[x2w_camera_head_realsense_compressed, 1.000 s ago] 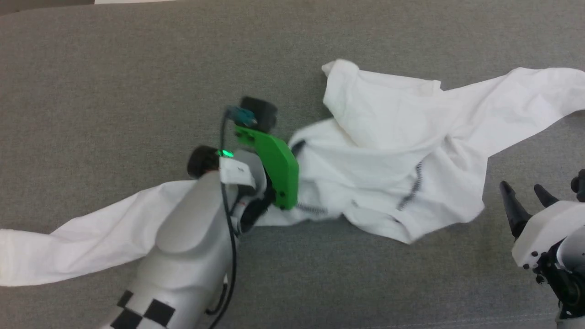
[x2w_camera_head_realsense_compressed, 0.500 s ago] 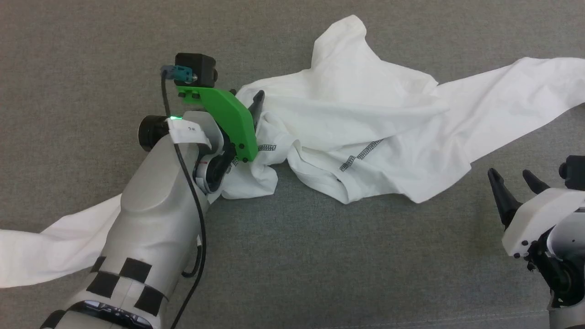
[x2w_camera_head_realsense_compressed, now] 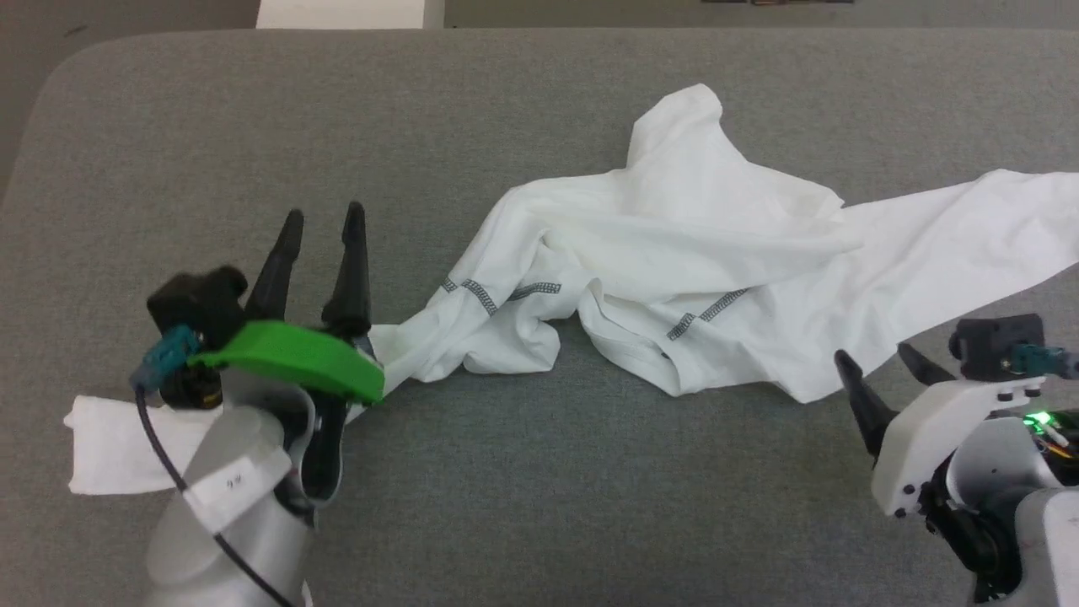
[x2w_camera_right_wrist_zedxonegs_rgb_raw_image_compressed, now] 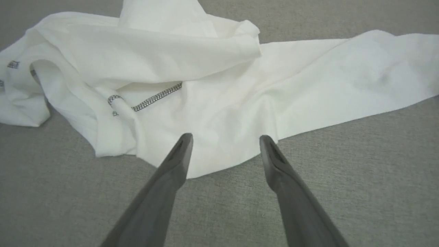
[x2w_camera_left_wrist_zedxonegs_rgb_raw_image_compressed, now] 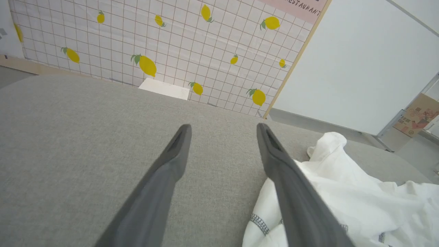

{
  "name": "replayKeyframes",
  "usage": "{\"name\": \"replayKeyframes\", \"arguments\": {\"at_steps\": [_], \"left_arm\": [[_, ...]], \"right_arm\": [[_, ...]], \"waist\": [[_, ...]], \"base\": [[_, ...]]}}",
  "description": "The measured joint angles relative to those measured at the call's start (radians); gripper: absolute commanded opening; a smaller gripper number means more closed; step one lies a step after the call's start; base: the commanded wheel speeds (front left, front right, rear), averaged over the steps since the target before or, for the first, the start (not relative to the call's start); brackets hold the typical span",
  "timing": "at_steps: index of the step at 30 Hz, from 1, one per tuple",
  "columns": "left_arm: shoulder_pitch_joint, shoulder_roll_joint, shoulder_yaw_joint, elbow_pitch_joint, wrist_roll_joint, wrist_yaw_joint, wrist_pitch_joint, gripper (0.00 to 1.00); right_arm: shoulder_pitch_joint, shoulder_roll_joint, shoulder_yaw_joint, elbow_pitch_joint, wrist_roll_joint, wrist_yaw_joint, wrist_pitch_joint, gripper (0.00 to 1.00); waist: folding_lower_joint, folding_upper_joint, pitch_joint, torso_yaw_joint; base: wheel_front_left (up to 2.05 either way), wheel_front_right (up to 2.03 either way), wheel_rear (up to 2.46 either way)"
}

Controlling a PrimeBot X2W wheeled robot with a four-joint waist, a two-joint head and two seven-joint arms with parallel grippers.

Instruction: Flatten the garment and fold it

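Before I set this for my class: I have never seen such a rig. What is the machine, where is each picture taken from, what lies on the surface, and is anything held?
It is a wheeled robot with two arms, each ending in a two-fingered gripper. One picture looks down from its head; the other two look along each wrist's own fingers. A crumpled white T-shirt lies on a grey fabric surface, one end running beneath the left arm. The left gripper and right gripper both stand open, holding nothing.
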Motion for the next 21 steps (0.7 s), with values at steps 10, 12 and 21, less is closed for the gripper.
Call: {"name": "replayKeyframes", "arguments": {"at_steps": [10,12,21], "left_arm": [[0.305,-0.023,0.078,-0.224,0.092,0.053,-0.007,1.0],[0.338,-0.036,0.087,-0.231,0.096,0.054,-0.007,1.0],[0.366,-0.065,0.098,-0.244,0.108,0.046,-0.007,1.0]], "right_arm": [[0.016,-0.061,0.142,0.017,-0.057,0.0,0.06,1.0],[0.006,-0.071,0.172,0.033,-0.062,0.0,0.072,1.0],[-0.087,-0.092,0.25,0.152,-0.116,0.0,0.109,1.0]], "waist": [[0.0,0.0,-0.016,0.04],[0.0,0.0,-0.017,0.042],[0.0,0.0,-0.004,0.07]], "base": [[0.0,0.0,0.0],[0.0,0.0,0.0],[0.0,0.0,0.0]]}}
